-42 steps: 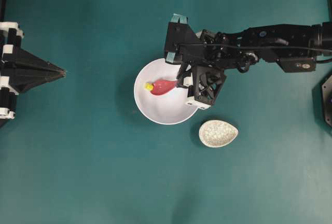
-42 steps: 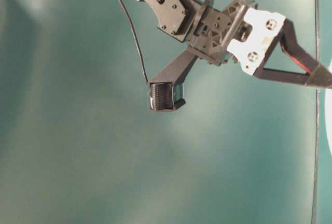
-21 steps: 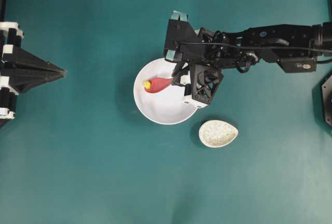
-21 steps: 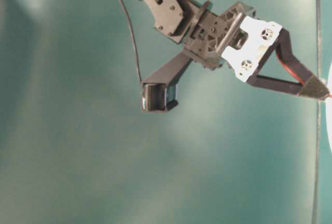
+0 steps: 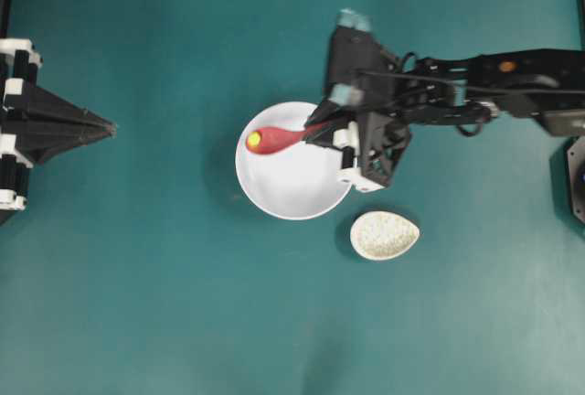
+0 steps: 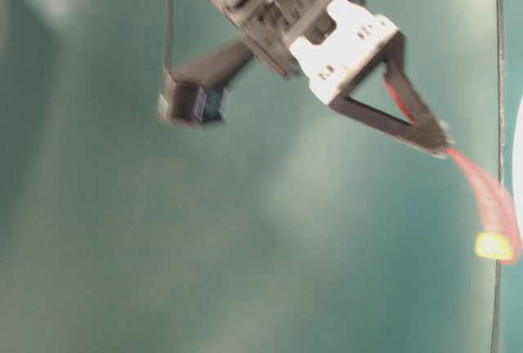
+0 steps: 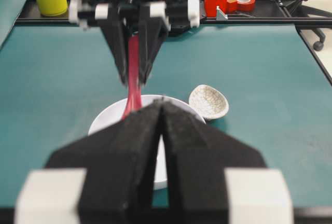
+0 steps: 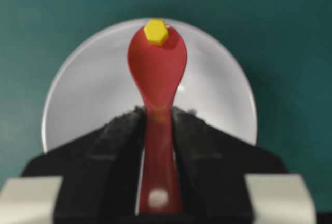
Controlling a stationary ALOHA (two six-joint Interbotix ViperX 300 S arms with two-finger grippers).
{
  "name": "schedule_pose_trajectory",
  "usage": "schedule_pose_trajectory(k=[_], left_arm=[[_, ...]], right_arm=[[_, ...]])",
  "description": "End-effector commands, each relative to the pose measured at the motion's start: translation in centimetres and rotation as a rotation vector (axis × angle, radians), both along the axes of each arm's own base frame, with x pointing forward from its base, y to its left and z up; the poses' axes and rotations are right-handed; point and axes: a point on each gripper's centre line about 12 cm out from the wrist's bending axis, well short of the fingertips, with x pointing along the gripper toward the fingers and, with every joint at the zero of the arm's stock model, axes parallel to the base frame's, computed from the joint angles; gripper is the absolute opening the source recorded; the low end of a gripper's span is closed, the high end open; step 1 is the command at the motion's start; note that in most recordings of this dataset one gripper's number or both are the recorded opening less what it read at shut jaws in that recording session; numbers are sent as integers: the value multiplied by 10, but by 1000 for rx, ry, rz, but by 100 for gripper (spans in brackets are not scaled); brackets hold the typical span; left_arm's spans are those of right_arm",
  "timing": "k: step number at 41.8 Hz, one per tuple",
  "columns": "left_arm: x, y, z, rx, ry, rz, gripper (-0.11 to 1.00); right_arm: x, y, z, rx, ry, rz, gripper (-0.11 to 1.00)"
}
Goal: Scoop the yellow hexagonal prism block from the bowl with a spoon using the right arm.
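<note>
Our right gripper [image 8: 157,117] clamps the handle of the glossy pink-red spoon [image 8: 157,73]. At the scoop's far tip, straight ahead of our fingers, sits the tiny bright yellow hexagonal block [image 8: 155,31], above the white bowl [image 8: 218,94]. Our left gripper [image 7: 162,111] rests closed.

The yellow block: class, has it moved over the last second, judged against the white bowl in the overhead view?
Yes. The yellow block, riding in the spoon, has shifted toward the bowl's upper-left rim.
</note>
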Motion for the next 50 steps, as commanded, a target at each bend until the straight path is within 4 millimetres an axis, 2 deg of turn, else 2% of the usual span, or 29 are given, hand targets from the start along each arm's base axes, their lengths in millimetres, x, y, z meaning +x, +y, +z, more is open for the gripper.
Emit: schedule_pose_trajectory(k=[1, 9, 17, 50], left_arm=[[3, 0, 7, 0, -21, 1, 0], [3, 0, 8, -2, -31, 0, 0], [3, 0, 9, 0, -35, -1, 0], [3, 0, 10, -9, -52, -1, 0]], right_arm=[[-11, 5, 27, -38, -154, -5, 24], [-38, 18, 46, -95, -364, 5, 24], [-55, 22, 51, -97, -409, 8, 24], [-55, 23, 54, -83, -431, -2, 24]])
